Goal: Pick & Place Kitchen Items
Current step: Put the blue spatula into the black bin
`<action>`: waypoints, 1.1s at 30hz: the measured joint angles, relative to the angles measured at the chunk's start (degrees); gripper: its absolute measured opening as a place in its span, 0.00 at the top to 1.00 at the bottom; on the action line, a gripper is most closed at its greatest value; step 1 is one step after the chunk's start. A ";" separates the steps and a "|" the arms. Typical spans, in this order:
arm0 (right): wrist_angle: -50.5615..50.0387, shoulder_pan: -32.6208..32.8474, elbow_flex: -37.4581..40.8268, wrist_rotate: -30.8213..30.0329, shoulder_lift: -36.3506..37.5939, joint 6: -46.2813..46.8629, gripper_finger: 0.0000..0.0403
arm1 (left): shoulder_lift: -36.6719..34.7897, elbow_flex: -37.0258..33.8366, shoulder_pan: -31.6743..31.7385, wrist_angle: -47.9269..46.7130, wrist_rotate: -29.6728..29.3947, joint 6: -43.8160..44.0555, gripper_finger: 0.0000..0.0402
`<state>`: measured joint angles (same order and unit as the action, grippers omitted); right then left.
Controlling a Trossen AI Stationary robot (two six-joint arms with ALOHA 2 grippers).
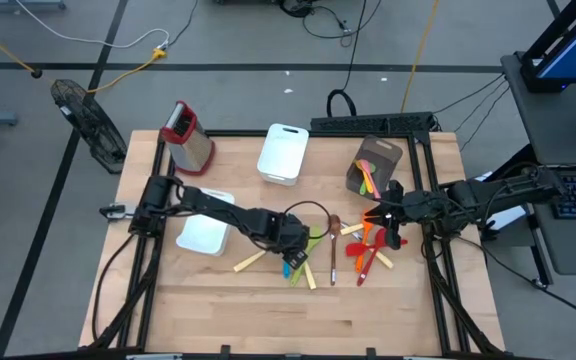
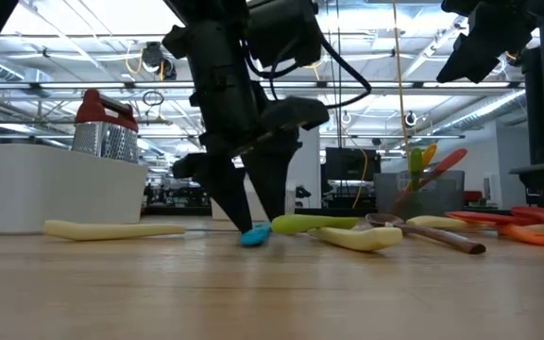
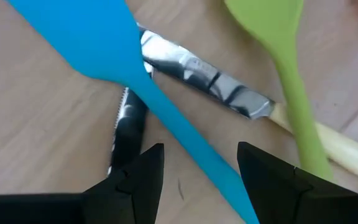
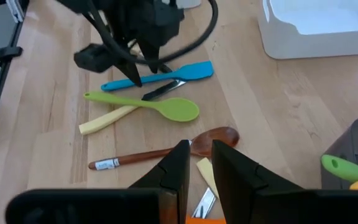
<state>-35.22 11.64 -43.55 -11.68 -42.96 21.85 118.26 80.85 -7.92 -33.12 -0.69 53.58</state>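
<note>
Two open fingers of the left gripper [image 3: 197, 171] straddle the blue spatula [image 3: 129, 74] lying on the table [image 1: 218, 300] across a knife [image 3: 207, 84]; right gripper [image 4: 201, 165] hovers narrowly parted over the orange utensil [image 4: 166, 149]

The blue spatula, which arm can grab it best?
Likely left. The left pincer is open, its fingers either side of the flat blue silicone spatula's handle. The right pincer hovers farther off, over the orange utensil.

Wooden table [image 1: 218, 290]: scattered utensils [image 1: 363, 250], two white trays [image 1: 284, 152], grater [image 1: 188, 135].
</note>
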 joint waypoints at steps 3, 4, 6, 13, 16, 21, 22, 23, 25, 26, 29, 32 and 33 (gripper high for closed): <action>0.26 0.00 0.00 0.00 0.02 0.00 0.85 | 0.78 0.20 -0.07 0.31 0.55 0.36 0.48; 0.43 -0.02 0.00 0.00 0.00 0.00 0.85 | 1.08 0.24 -0.07 0.24 0.52 0.37 0.48; 0.25 -0.01 0.01 0.00 -0.01 0.00 0.85 | 1.18 0.32 -0.09 -0.51 0.57 0.39 0.48; 0.31 -0.02 0.02 0.00 -0.02 0.00 0.85 | 2.71 0.26 -0.27 -1.06 -0.13 -0.77 0.48; 0.31 -0.02 0.02 0.00 -0.02 0.00 0.85 | 3.00 0.27 -0.66 -1.76 -1.51 -1.01 0.48; 0.62 0.00 0.02 0.00 0.00 0.00 0.85 | 3.62 0.32 -1.69 -2.54 -4.75 -2.31 0.48; 0.72 -0.01 0.02 0.00 0.00 0.00 0.85 | 3.62 0.30 -1.77 -2.54 -5.36 -2.77 0.48; 0.72 -0.02 0.02 0.00 -0.02 0.00 0.85 | 3.63 0.30 -1.96 -2.57 -6.00 -3.02 0.48; 0.72 -0.02 0.02 0.00 -0.01 0.00 0.85 | 3.67 0.24 -2.24 -2.65 -7.04 -3.68 0.48; 0.72 -0.02 0.02 0.00 -0.02 0.00 0.85 | 3.67 0.23 -2.23 -2.70 -7.05 -3.81 0.48; 0.72 -0.01 0.02 0.00 -0.02 0.00 0.85 | 3.67 0.21 -2.43 -3.36 -7.18 -3.76 0.50; 0.72 -0.01 0.02 0.00 0.00 0.00 0.85 | 3.67 0.12 -2.76 -3.80 -7.53 -3.55 0.59; 0.72 0.00 0.02 0.00 -0.01 0.00 0.85 | 3.67 0.11 -2.91 -3.79 -7.77 -3.38 0.62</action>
<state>-34.50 11.64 -43.53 -11.68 -42.97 21.85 121.93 80.96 -10.83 -36.92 -8.46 50.20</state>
